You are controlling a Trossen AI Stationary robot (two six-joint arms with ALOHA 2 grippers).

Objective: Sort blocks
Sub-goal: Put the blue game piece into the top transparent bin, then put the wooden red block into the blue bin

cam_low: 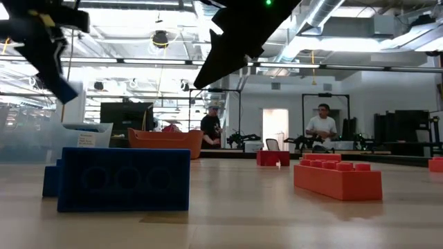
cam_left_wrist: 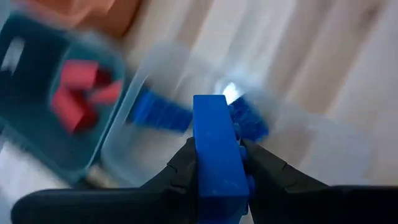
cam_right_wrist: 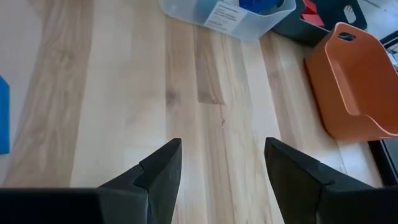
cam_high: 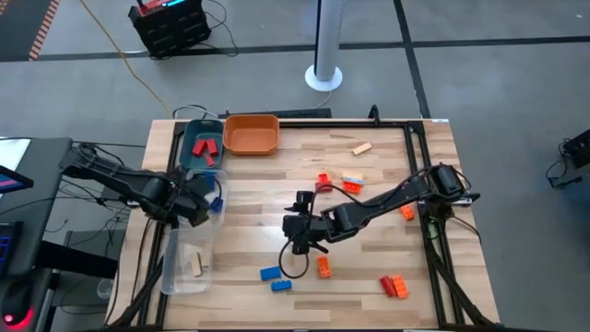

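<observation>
I see the bench (cam_high: 369,184) with the clear tray (cam_high: 189,258) at its left edge. Over that tray, the left gripper (cam_left_wrist: 219,163) has its jaws clenched on a blue block (cam_left_wrist: 216,149). The right gripper (cam_right_wrist: 217,163) hangs mid-bench, jaws released, empty; an orange block (cam_high: 324,267) lies just beside it, two blue blocks (cam_high: 270,273) nearby.

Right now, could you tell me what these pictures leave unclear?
- Blue block in the left gripper: its lower end is cut off by the left wrist view's edge.
- Clear tray: blurred there.
- Orange tray: cut off in the right wrist view.
</observation>
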